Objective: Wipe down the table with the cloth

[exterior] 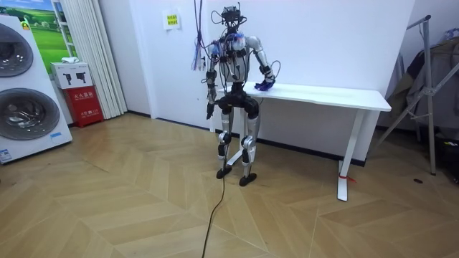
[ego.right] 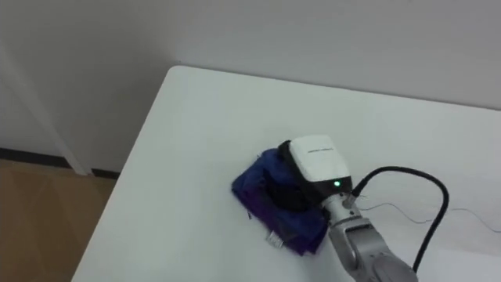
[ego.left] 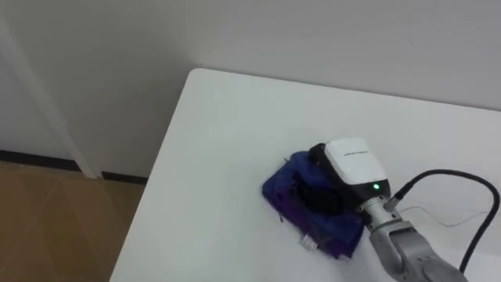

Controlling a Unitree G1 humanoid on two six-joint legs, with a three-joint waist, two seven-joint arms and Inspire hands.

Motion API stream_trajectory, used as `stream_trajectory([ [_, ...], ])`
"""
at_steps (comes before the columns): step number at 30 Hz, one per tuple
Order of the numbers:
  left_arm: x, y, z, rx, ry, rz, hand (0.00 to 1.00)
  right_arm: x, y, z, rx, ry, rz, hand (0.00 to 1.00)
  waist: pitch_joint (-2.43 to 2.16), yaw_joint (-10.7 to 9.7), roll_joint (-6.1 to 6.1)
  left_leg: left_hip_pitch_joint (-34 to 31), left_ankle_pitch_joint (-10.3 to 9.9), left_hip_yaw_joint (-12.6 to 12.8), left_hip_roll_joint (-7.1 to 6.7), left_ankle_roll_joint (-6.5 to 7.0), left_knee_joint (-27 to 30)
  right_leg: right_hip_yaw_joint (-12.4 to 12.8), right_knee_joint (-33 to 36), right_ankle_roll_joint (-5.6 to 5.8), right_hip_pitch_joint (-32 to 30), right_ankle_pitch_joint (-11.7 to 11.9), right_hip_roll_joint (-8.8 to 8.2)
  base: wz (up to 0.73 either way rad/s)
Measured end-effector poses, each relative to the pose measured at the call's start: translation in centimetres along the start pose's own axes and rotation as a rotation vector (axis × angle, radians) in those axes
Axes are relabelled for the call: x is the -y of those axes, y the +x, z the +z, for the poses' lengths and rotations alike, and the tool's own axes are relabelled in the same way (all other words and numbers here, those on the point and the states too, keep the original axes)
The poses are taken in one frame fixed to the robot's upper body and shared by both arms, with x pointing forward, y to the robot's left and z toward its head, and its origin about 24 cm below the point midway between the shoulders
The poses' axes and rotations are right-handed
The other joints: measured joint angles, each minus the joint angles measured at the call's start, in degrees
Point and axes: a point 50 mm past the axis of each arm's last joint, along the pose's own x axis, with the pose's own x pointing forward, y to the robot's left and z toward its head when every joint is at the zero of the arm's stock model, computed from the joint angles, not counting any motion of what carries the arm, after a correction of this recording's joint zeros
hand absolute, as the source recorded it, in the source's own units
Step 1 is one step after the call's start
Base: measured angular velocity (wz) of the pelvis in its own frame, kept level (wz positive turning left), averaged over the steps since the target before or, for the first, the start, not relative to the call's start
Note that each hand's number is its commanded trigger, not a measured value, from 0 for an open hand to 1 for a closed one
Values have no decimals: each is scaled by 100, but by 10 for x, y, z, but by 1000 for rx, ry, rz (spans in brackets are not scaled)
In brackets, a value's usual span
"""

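Laundry room with stacked washing machines (exterior: 25, 115)
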Motion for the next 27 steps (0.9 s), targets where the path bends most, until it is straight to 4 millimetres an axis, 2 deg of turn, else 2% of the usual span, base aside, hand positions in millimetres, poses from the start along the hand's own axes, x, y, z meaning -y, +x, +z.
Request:
stream_trajectory([
  [2,-4,-1,-5,-19,-7,7,0,-1,-3,-16,-85,18,-7,100,-8,-31,-12,-17,0,-71,-9,0,2,-96,-2,7,11,-5,-16,18],
  [4,-7,-4,-17,-51,5,12,0,-6,-15,-41,-221,62,-10,100,-18,-126,-26,50,2,-174,-51,14,42,-249,-2,66,134,-45,-65,32],
  [9,-20,-7,-34,-114,-22,57,0,-21,-47,-84,-495,156,-15,100,-43,-240,-68,133,-32,-247,-88,66,76,-262,-2,87,269,-62,-98,12],
  [11,-24,-9,-42,-135,-17,72,0,-26,-60,-95,-574,158,-17,100,-73,-286,-74,178,-52,-250,-86,87,85,-277,2,90,326,-63,-99,3],
  [13,-27,-9,-43,-135,6,78,0,-28,-73,-109,-665,169,-34,100,-72,-369,-93,146,-57,-296,-90,92,98,-316,4,90,337,-64,-120,8],
  [19,-37,-8,-35,-106,2,125,0,-32,-104,-133,-863,211,-65,100,-77,-451,-92,148,-83,-302,-101,108,180,-311,6,110,381,-76,-133,1],
  [23,-37,-8,-36,-116,3,126,0,-33,-114,-138,-908,216,-67,100,-94,-605,-99,158,-78,-401,-160,108,198,-335,7,116,433,-80,-142,8],
  [25,-36,-7,-34,-113,0,126,0,-34,-121,-140,-933,215,-64,100,-100,-633,-113,181,-77,-426,-167,108,200,-392,6,120,472,-83,-155,10],
  [27,-36,-6,-32,-108,-9,127,0,-32,-119,-141,-931,201,-57,100,-106,-622,-126,187,-77,-411,-170,108,201,-389,6,121,471,-83,-162,-1],
])
